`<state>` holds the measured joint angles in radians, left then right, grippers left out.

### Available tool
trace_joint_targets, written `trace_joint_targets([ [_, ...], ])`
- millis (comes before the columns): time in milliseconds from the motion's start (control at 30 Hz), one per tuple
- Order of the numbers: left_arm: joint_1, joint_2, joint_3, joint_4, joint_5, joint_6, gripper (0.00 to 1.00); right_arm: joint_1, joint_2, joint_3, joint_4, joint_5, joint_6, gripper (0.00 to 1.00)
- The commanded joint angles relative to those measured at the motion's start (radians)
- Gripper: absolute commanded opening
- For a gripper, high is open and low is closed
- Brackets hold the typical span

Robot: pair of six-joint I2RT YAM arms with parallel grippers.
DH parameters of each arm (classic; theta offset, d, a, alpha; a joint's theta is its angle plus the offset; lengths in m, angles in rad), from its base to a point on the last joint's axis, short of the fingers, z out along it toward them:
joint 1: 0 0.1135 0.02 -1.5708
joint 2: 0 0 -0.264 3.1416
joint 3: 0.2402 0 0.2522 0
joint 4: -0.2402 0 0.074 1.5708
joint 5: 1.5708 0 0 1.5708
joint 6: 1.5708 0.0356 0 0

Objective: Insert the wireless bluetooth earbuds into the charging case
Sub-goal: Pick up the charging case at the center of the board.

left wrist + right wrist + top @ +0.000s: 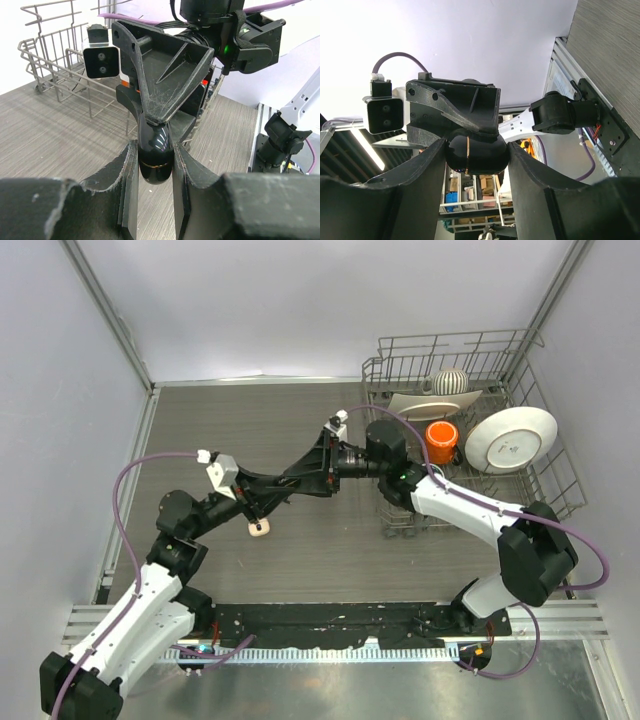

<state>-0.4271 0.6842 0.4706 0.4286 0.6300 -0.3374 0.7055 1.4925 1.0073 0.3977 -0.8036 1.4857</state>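
Observation:
A glossy black charging case point(155, 156) with a thin gold seam hangs in the air between both grippers, lid closed. My left gripper point(154, 165) is shut on its sides. My right gripper point(476, 165) is shut on the same case point(476, 152) from the opposite end. In the top view the two grippers meet fingertip to fingertip above the table's middle, the left point(272, 492) and the right point(303, 480), and they hide the case. A small whitish item point(259, 528) lies on the table just below them; I cannot tell what it is. No earbuds show in any view.
A wire dish rack point(545, 455) stands at the back right with white plates point(510, 438), an orange mug point(441, 440) and a striped cup point(449, 380). Its wires also show behind the right gripper in the left wrist view point(55, 65). A metal rail point(130, 490) edges the table's left side.

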Motion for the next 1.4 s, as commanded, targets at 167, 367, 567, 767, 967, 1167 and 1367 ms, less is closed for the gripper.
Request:
trace_joint_targets([
  [167, -0.001, -0.038, -0.022, 0.13, -0.067, -0.046, 0.25, 0.006, -0.025, -0.045, 0.159, 0.03, 0.079, 0.01],
  [367, -0.002, -0.026, -0.058, 0.237, -0.05, -0.081, 0.35, 0.026, -0.014, -0.088, 0.32, 0.05, 0.2, 0.01],
  [567, -0.001, -0.021, -0.112, 0.386, -0.052, -0.094, 0.38, 0.043, 0.009, -0.119, 0.449, 0.076, 0.295, 0.01],
  [767, -0.001, -0.041, -0.121, 0.392, -0.049, -0.081, 0.34, 0.051, 0.026, -0.128, 0.521, 0.087, 0.335, 0.01],
  [967, -0.001, -0.043, -0.128, 0.413, -0.061, -0.08, 0.08, 0.054, 0.032, -0.128, 0.492, 0.086, 0.322, 0.01],
  [1167, -0.001, -0.034, -0.167, 0.51, -0.104, -0.124, 0.0, 0.058, 0.009, -0.098, 0.33, 0.096, 0.164, 0.07],
  [1367, -0.001, -0.047, -0.277, 0.737, -0.127, -0.14, 0.0, 0.057, -0.051, 0.019, -0.036, 0.145, -0.155, 0.57],
])
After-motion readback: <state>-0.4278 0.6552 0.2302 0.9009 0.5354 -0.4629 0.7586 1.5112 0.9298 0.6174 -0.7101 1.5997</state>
